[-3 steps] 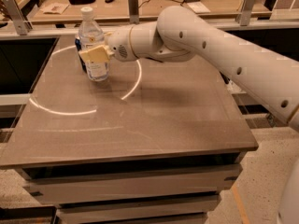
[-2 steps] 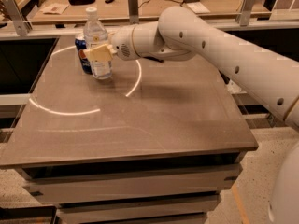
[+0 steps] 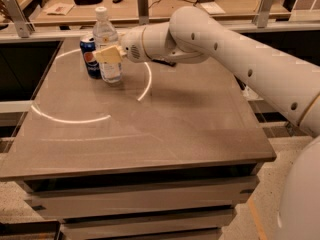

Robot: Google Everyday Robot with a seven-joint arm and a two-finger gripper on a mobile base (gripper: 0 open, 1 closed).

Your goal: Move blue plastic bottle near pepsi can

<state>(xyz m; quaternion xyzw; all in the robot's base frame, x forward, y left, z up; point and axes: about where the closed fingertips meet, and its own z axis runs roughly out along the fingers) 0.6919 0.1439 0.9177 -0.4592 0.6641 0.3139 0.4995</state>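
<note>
Standing upright near the bench's (image 3: 175,134) far-left corner, the blue plastic bottle (image 3: 106,34) is clasped in the pincer (image 3: 110,55), just beside the pepsi can (image 3: 89,55), whose right side it partly hides. Bare bench spreads toward the near and right edges. The arm (image 3: 240,49) runs out of view at right.

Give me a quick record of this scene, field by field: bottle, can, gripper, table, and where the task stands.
bottle: upright, white cap on, just right of the can, base at or just above the tabletop
can: upright, far-left part of the table; whether it touches the bottle cannot be told
gripper: at the bottle's mid-height, shut on it, arm reaching in from the right
table: grey top with pale curved light streaks
task: bottle is near the can, not yet released
</note>
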